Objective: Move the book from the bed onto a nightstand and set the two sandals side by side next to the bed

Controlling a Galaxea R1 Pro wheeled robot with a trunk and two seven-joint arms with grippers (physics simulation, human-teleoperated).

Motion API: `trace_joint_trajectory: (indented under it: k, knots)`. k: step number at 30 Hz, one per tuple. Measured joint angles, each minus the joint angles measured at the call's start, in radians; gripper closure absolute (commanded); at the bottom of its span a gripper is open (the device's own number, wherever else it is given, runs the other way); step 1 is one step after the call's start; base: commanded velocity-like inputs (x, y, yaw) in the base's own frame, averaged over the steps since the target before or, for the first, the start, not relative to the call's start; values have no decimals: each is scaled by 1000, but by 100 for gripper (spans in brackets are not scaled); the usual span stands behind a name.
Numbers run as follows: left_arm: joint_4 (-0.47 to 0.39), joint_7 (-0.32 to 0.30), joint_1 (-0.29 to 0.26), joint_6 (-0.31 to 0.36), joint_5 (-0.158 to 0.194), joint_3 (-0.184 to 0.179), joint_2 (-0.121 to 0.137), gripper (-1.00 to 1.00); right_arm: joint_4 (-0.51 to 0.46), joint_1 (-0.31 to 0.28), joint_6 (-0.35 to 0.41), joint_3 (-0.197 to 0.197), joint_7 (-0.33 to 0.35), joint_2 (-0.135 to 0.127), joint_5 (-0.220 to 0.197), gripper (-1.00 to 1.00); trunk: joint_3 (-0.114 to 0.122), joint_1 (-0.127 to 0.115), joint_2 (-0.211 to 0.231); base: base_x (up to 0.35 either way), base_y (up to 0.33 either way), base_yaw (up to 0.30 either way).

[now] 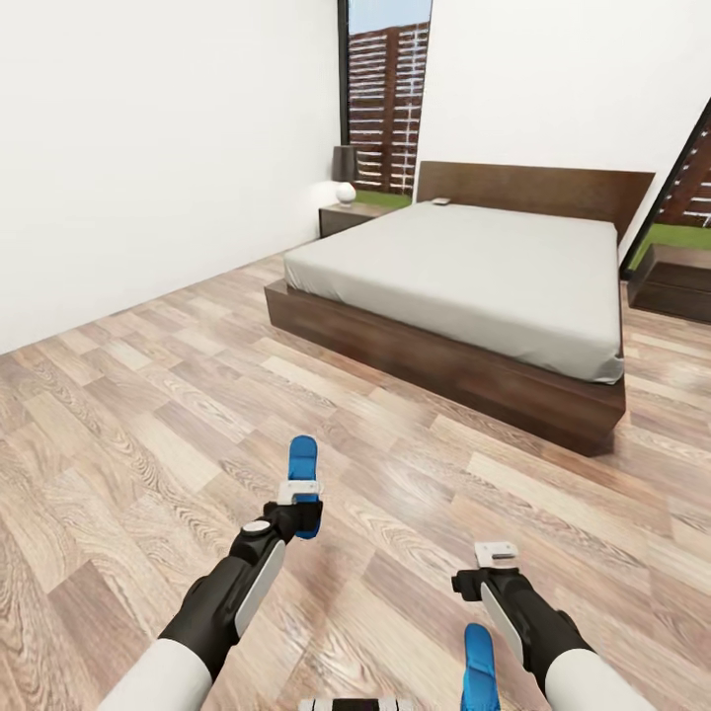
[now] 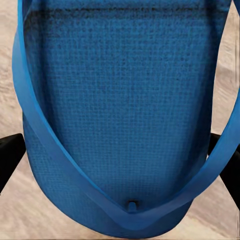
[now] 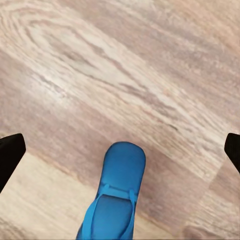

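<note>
**One sandal carried, one on the floor, bed ahead**

The left hand (image 1: 299, 491) is closed on a blue sandal (image 1: 303, 476), pinching it across its width so the sole sticks out forward beyond the fingers, level over the wood floor (image 1: 148, 415). In the left wrist view the held sandal's strap and toe post sit right between the dark fingers (image 2: 10, 155). Gripped this way, it can be carried flat and laid down without turning.

The right hand (image 1: 496, 555) hangs free with its fingers spread wide and nothing between them. The second sandal (image 1: 480, 664) lies on the floor just behind and inboard of that hand; the right wrist view looks down on its rounded end (image 3: 124, 165), well within the open span, so it seems lined up for a pick.

The bed (image 1: 464, 267) stands well ahead of both hands, to the right-hand side. A small flat object, probably the book (image 1: 440, 201), rests near the headboard, too small to be certain. A nightstand (image 1: 348, 217) with a lamp (image 1: 345, 173) stands beyond the bed's far corner.
</note>
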Motion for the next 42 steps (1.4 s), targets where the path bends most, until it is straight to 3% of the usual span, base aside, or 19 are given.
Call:
trace_joint_trajectory:
  k: [1, 2, 5, 6, 9, 22, 26, 31, 34, 39, 42]
  knots:
    - [-17, 1, 0, 10, 0, -11, 0, 100, 0, 0, 0, 1, 0, 0, 0, -100, -4, 0, 0, 0, 0, 0]
    - [-96, 1, -3, 94, 5, -37, 0, 100, 0, 0, 7, 3, 0, 0, -1, -100, -8, 1, -1, 0, 0, 0]
    - [-254, 2, -16, 244, 6, -45, -2, 100, 1, 0, 26, 3, 0, 0, -1, -100, -19, 2, -1, 0, 0, 0]
    - [-345, 2, -26, 343, 9, -45, -3, 100, 1, 0, 45, 4, 1, 1, -2, -100, -23, 3, -1, 0, 0, 0]
    - [-413, 4, -31, 404, 9, -40, -2, 100, 1, 0, 64, 4, 2, 11, -4, -100, -35, 4, -2, 0, 0, 0]
    - [-388, -2, -29, 356, 12, -37, 0, 100, -4, 2, 141, -12, 8, 19, -7, -100, -85, 10, -5, 0, 0, 0]
    - [-387, -2, -29, 354, 12, -36, 1, 100, 0, 3, 137, -62, 6, 18, -56, -100, -101, 12, -6, 0, 0, 0]
    - [-387, -2, -29, 354, 12, -35, 0, 100, 32, 3, 132, -92, 5, 17, -108, -100, -120, 14, -7, 0, 0, 0]
    - [-387, -2, -29, 354, 12, -35, 0, 100, 67, 3, 108, -109, 4, 17, -141, -100, -132, 15, -8, 0, 0, 0]
    - [-386, -2, -29, 354, 13, -39, 0, 100, 95, 2, 44, -115, 2, 16, -154, -100, -151, 18, -9, 0, 0, 0]
    - [-385, -2, -29, 354, 13, -39, 0, 100, 131, 1, -68, -113, 2, 16, -151, -100, -163, 19, -10, 0, 0, 0]
